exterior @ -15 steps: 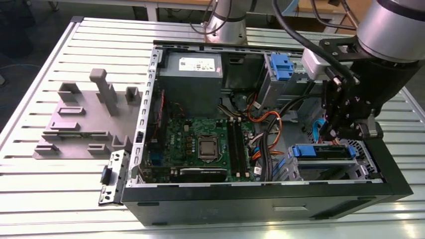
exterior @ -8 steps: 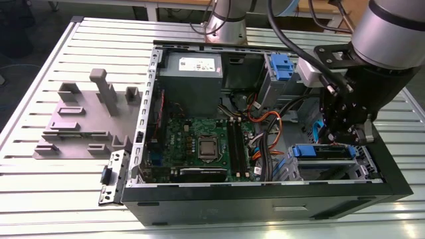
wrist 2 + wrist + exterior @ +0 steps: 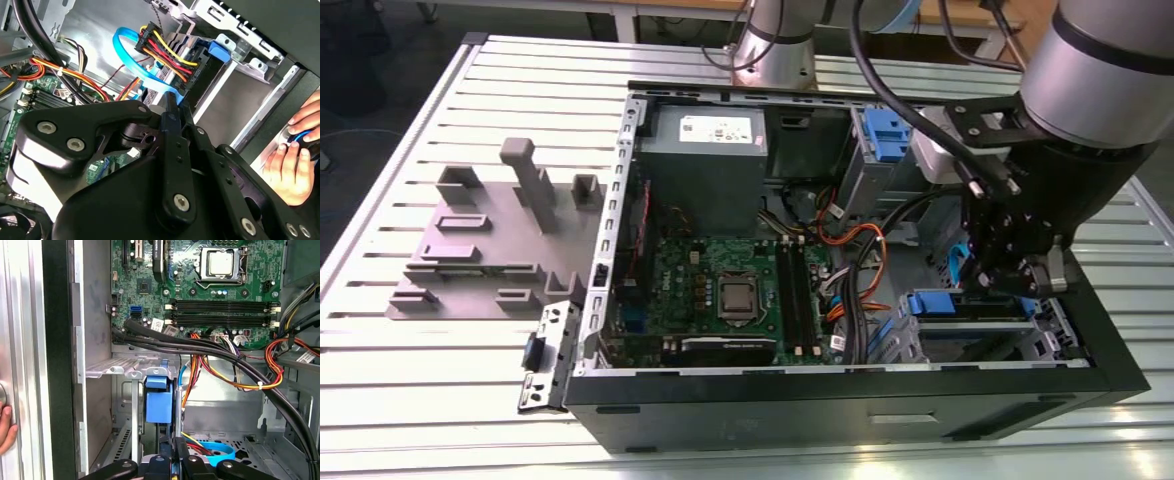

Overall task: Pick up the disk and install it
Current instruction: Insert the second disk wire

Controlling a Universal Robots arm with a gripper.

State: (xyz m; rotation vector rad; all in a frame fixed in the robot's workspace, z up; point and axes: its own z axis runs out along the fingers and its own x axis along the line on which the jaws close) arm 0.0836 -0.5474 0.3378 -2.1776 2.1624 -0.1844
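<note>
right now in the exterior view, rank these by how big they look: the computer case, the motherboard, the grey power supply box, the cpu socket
1. computer case
2. motherboard
3. grey power supply box; it looks smaller than the motherboard, but it sits farther from the camera, so that gap is unsure
4. cpu socket

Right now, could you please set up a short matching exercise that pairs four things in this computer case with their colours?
Things:
1. Motherboard
2. Flat data cable
3. Power supply box
4. Gripper

Colours:
A. Grey metal with a white sticker
B. Black
C. Green
D. Light blue

Pairs: 1-C, 2-D, 3-A, 4-B
</note>
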